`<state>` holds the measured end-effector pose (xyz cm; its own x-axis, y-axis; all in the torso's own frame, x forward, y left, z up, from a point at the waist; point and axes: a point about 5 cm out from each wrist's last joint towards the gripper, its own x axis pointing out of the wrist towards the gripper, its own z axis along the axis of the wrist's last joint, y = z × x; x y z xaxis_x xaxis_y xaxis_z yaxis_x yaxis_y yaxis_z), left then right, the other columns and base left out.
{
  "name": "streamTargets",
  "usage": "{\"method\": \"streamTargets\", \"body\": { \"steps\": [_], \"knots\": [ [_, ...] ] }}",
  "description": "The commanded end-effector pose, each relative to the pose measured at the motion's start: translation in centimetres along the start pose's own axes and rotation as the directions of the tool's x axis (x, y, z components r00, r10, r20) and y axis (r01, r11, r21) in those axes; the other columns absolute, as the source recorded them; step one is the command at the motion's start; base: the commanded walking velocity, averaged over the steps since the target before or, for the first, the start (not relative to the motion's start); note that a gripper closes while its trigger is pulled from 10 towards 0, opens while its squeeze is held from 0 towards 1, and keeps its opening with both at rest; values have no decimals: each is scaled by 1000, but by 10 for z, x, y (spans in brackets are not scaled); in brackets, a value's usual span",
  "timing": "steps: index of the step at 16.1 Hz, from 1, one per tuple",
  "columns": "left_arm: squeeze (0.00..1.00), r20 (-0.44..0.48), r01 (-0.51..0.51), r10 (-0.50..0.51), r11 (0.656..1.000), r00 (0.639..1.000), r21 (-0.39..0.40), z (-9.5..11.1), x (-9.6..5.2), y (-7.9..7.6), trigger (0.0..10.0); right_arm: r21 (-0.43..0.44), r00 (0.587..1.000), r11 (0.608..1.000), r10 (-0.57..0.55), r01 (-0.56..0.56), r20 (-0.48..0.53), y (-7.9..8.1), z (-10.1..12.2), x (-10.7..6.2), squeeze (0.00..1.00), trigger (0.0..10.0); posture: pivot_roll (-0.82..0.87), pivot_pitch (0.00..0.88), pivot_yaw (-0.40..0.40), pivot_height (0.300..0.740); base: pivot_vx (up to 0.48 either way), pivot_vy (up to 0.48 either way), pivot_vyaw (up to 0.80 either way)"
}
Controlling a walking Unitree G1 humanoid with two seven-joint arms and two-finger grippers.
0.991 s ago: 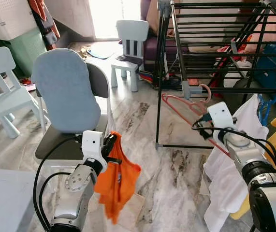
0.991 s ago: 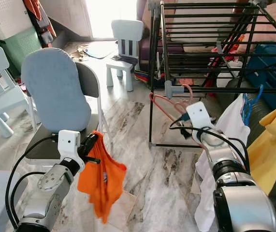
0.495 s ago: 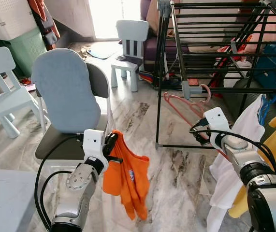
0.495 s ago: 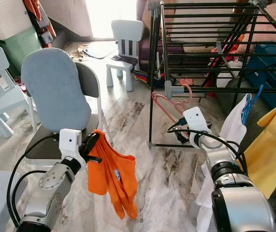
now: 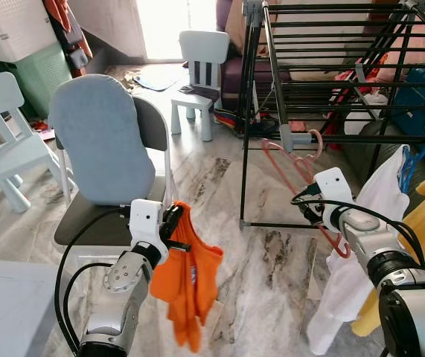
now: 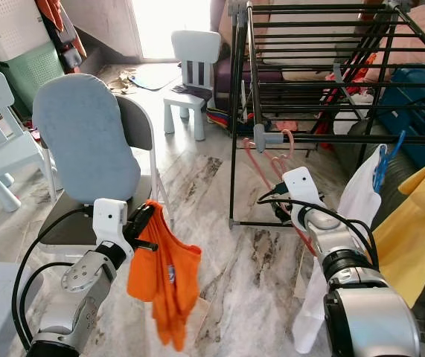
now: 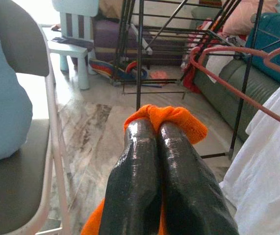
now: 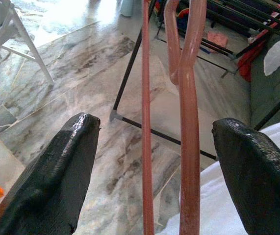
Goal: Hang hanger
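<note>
Under the black metal drying rack [image 5: 331, 67]: pink plastic hanger [image 5: 294, 167] hooked on.
My right gripper [image 8: 154, 161]: spread wide, withdraw straight, without snagging.
My left gripper [image 7: 162, 147]: pinching orange shirt [image 5: 190, 286].

The left gripper [image 5: 176, 232] at seven o'clock pinches an orange shirt [image 5: 191, 286] that droops toward the marble floor [image 5: 264, 275]. Behind it stands a chair [image 5: 112, 149] with a blue cover. At three o'clock the right gripper [image 5: 309, 212] sits by a pink hanger [image 5: 295, 175] hooked on the black rack [image 5: 331, 74], a white cloth [image 5: 350, 275] draped beside it.
</note>
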<state>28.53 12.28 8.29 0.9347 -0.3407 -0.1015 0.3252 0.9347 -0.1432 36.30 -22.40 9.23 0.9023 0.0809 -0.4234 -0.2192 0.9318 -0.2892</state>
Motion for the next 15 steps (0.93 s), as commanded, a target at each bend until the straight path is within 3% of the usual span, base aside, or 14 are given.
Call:
{"method": "streamTargets", "body": {
  "steps": [1, 2, 3, 15],
  "knots": [
    [0, 2, 17, -17, 1000, 1000, 20, 3, 3, -2, 10000, 19, 1000, 1000, -3, 3, -7, 2, 1, 1, 0, 3255, -96, 0, 28, 740, 0, 0, 0],
    [0, 2, 17, -17, 1000, 1000, 20, 3, 3, -2, 10000, 19, 1000, 1000, -3, 3, -7, 2, 1, 1, 0, 3255, -96, 0, 28, 740, 0, 0, 0],
    [0, 0, 20, -20, 1000, 1000, 21, 3, 3, -3, 10000, 23, 1000, 1000, -4, 5, -6, 4, 1, 2, 0, 0, -97, 0, 30, 740, 0, 0, 0],
    [0, -23, 51, -51, 999, 998, 16, -2, 5, -12, 10000, 60, 995, 995, -73, 76, -62, 9, -5, 4, 0, 0, -106, 0, 23, 740, 0, 0, 0]
  ]
}}
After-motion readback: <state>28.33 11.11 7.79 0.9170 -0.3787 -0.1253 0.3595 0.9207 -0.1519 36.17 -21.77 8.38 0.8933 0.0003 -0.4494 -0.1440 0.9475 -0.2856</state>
